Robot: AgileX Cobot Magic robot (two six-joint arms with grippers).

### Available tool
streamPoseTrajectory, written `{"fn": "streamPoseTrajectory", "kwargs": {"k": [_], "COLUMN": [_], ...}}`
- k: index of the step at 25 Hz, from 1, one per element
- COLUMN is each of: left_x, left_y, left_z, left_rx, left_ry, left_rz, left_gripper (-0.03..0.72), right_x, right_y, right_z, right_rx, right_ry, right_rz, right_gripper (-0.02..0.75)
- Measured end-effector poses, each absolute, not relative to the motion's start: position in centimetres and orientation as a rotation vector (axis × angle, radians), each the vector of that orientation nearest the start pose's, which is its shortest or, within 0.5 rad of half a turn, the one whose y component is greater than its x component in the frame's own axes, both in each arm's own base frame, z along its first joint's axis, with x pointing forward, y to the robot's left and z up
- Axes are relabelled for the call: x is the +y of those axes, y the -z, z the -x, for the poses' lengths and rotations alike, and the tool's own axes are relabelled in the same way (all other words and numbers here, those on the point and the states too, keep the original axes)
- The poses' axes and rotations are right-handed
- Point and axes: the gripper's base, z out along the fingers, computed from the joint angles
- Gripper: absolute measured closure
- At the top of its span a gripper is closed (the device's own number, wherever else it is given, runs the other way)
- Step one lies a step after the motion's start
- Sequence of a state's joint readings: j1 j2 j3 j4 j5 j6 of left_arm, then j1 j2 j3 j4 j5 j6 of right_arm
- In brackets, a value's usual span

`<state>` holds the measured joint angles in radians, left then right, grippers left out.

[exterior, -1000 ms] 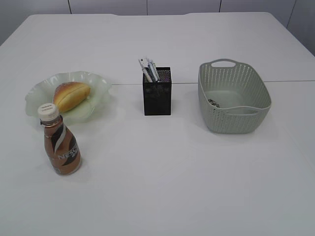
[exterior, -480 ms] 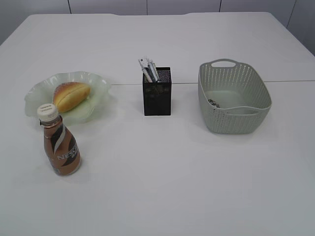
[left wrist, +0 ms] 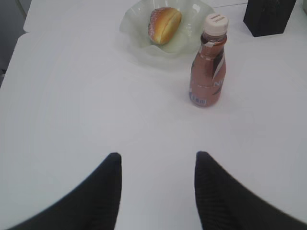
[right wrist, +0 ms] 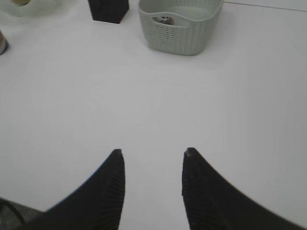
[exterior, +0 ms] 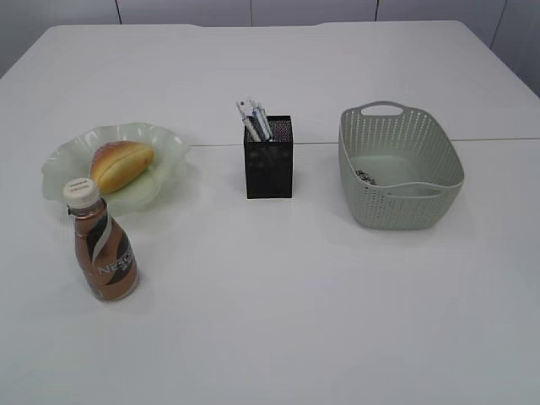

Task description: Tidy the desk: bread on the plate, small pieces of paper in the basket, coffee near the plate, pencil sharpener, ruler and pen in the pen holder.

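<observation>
The bread [exterior: 122,164] lies on the pale green plate [exterior: 169,143] at the left; both show in the left wrist view, bread [left wrist: 165,24] and plate [left wrist: 192,40]. The brown coffee bottle [exterior: 101,251] stands upright in front of the plate, also in the left wrist view [left wrist: 207,67]. The black pen holder [exterior: 269,162] holds pens and a ruler [exterior: 256,120]. The grey-green basket [exterior: 401,207] holds small paper pieces [exterior: 366,176]. My left gripper [left wrist: 156,155] is open and empty, well short of the bottle. My right gripper [right wrist: 152,152] is open and empty, well short of the basket [right wrist: 180,36].
A seam in the white table [exterior: 498,139] runs across behind the basket and pen holder. The pen holder's base shows at the top of the right wrist view [right wrist: 108,9]. Neither arm shows in the exterior view.
The exterior image shifts very slightly; the objects stay where they were. No arm appears in any of the exterior frames.
</observation>
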<state>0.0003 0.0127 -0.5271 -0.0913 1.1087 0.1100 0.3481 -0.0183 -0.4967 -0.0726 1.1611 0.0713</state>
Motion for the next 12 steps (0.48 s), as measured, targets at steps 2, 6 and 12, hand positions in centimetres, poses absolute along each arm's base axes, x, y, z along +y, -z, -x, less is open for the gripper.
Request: {"fn": "streamPoseTrajectory", "kwargs": {"k": [2,6,12], "left_x": [-0.74,-0.83,-1.03], "left_y": [-28.13,-28.14,-28.17], "left_z": [0.82,0.83,0.84], "left_rx": [2.07,2.069,2.066], "left_ry": [0.042,0.054,0.085], "left_rz": [-0.121,-0.122,-0.124], "left_gripper": [0.326,0.328,0.328], "right_x": [-0.91,-0.8,-0.67], "right_y": [-26.85,-26.83,-26.83], "right_z": [0.97,1.06,1.15], "right_rx": [2.119,2.126,2.128], "right_ry": [-0.122,-0.057,0.015], "right_rz": [0.217,0.102,-0.028], "right_gripper": [0.442,0.442,0.443]}}
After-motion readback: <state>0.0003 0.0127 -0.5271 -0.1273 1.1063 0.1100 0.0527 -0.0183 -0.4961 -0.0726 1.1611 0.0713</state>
